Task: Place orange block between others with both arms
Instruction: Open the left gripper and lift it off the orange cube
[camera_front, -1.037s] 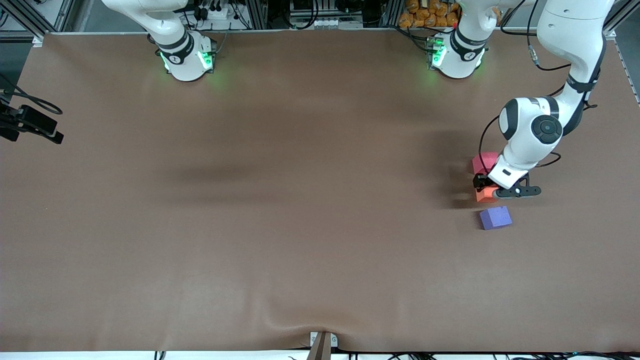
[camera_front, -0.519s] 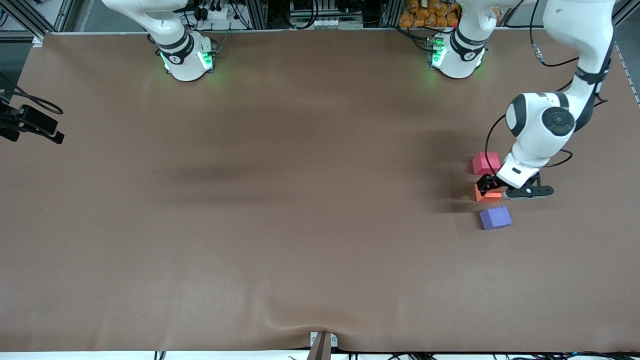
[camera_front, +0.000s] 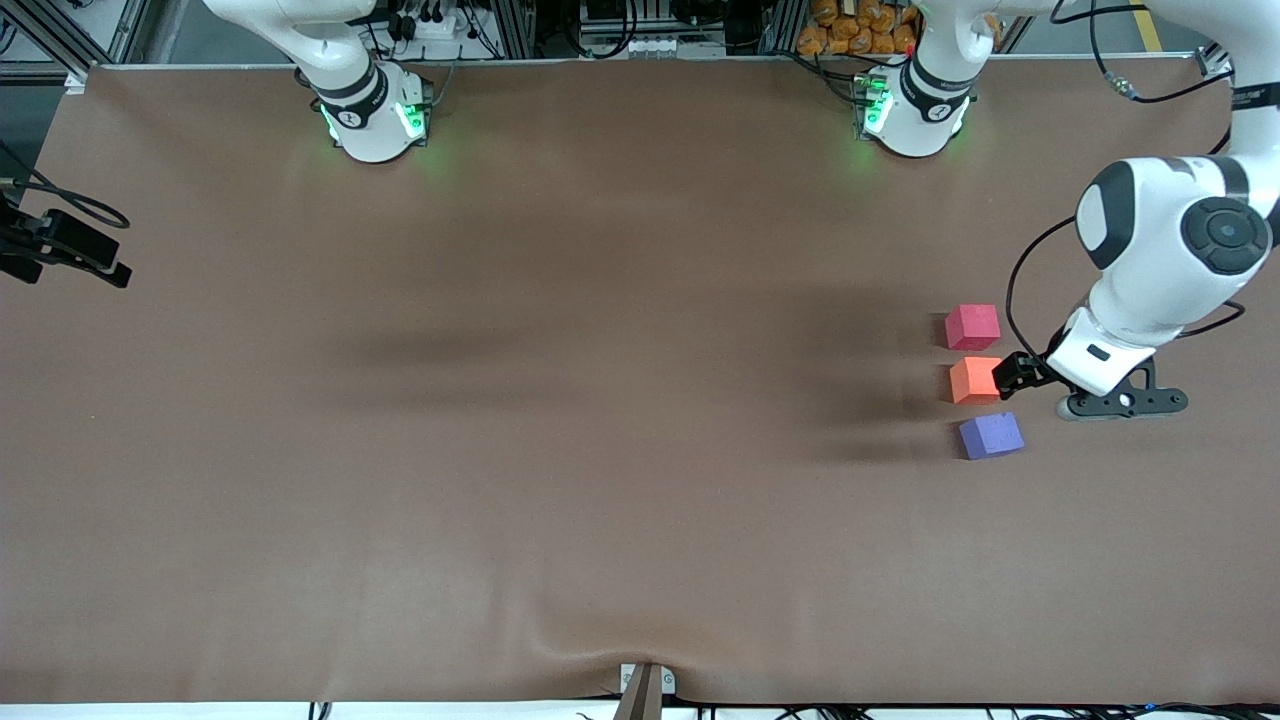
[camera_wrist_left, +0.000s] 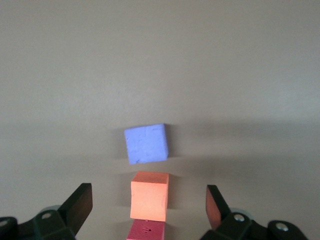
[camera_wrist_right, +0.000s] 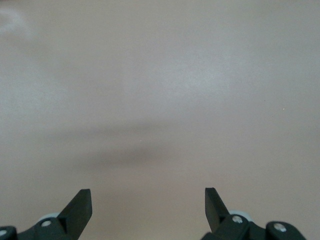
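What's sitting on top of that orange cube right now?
Nothing. The orange cube has a bare top, seen fully in the left wrist view. It rests on the table; its underside is hidden. The open left gripper is well above it.

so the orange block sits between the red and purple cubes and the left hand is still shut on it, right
Not quite. The orange block does sit between the red cube and the purple cube, but the left hand is open and holds nothing. The left wrist view shows its fingers spread wide, clear of the block.
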